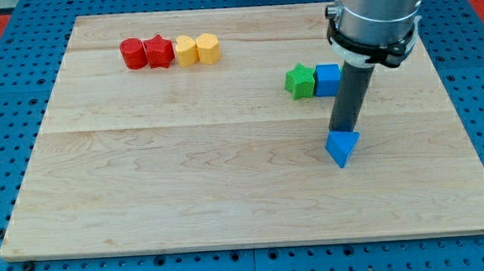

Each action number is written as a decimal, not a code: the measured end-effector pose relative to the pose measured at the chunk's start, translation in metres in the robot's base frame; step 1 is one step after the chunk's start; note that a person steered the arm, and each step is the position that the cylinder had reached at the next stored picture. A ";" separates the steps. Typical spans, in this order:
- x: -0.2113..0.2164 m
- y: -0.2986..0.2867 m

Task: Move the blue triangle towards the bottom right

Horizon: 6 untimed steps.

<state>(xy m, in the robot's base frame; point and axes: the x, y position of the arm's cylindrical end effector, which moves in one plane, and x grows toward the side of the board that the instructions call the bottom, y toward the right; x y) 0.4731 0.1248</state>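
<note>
since the blue triangle (343, 148) lies just below my tip (339, 133), touching it on the side toward the view's bottom, a push down and rightward looks well lined up. my end effector is only a plain rod, with nothing to spread or pinch; it presses against the triangle's upper edge. going left to right on the tabletop (187, 196): red cylinder (132, 53), red star (159, 51), yellow heart (186, 50), yellow hexagon (208, 48) in a row near the top; then green star (300, 81) touching blue cube (327, 79), just above my tip. nothing stands between the triangle and the bottom right corner.
</note>
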 end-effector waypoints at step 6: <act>0.064 -0.013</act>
